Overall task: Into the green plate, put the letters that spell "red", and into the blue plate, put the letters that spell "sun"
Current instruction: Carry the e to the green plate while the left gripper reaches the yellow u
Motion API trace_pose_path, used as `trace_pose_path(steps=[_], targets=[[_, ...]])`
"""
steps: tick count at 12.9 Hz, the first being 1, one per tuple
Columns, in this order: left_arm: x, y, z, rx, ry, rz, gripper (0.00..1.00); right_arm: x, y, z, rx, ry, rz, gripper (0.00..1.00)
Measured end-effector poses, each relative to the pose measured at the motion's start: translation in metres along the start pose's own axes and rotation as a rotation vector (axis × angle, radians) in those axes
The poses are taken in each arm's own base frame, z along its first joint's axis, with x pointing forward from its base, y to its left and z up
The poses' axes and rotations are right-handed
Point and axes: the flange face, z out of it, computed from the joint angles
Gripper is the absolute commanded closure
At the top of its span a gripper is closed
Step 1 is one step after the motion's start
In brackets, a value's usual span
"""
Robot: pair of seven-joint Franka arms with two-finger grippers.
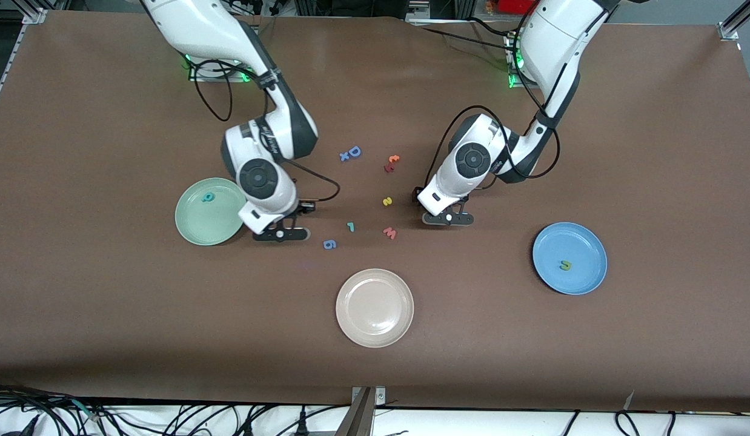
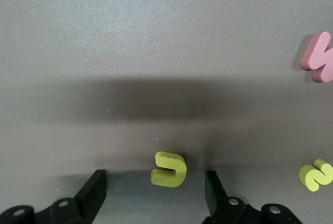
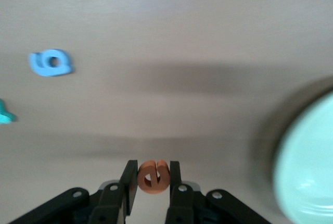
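R gripper point(image 3: 152, 178) holds the orange e point(image 3: 152, 176); L gripper point(image 2: 155, 193) straddles the olive-green n point(image 2: 169, 169).

Right fingers pinch the e beside the green plate point(image 1: 193, 227) – short hop w/ open room; teal d point(image 1: 209, 196) already in it. Left fingers stand wide, the n on the table between them, its legs lying crosswise to the gap. Yellow s point(image 1: 387, 201) & pink w point(image 1: 390, 232) lie nearby; blue plate point(image 1: 587, 242), holding the yellow u point(image 1: 566, 265), sits toward the left arm's end.
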Motion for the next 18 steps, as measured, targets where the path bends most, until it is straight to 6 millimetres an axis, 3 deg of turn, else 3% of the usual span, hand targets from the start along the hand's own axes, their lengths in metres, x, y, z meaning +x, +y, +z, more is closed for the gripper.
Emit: trace_pose_path(steps=[3, 6, 10, 11, 12, 14, 15, 18], targets=[[0.000, 0.001, 0.000, 0.000, 0.001, -0.001, 0.30, 0.007, 0.054, -0.003, -0.035, -0.044, -0.018, 0.89], [0.000, 0.001, -0.001, -0.001, 0.002, 0.000, 0.45, 0.010, 0.114, 0.012, -0.061, -0.083, -0.107, 0.89], [-0.002, 0.005, 0.000, 0.000, 0.002, 0.007, 0.51, 0.007, 0.179, 0.040, -0.043, -0.124, -0.165, 0.87], [-0.003, 0.005, 0.000, 0.001, 0.002, 0.008, 0.52, 0.004, 0.195, 0.052, -0.029, -0.113, -0.181, 0.79], [-0.003, 0.005, 0.000, 0.001, 0.002, 0.008, 0.52, 0.001, 0.208, 0.064, -0.016, -0.100, -0.199, 0.64], [-0.003, 0.006, 0.000, 0.000, 0.003, 0.010, 0.54, -0.005, 0.218, 0.078, -0.007, -0.095, -0.215, 0.15], [-0.003, 0.007, -0.001, -0.001, 0.007, 0.010, 0.54, -0.006, 0.218, 0.078, -0.007, -0.093, -0.217, 0.01], [-0.003, 0.007, 0.000, -0.003, 0.009, 0.011, 0.54, -0.002, 0.213, 0.069, -0.003, -0.074, -0.225, 0.01]])
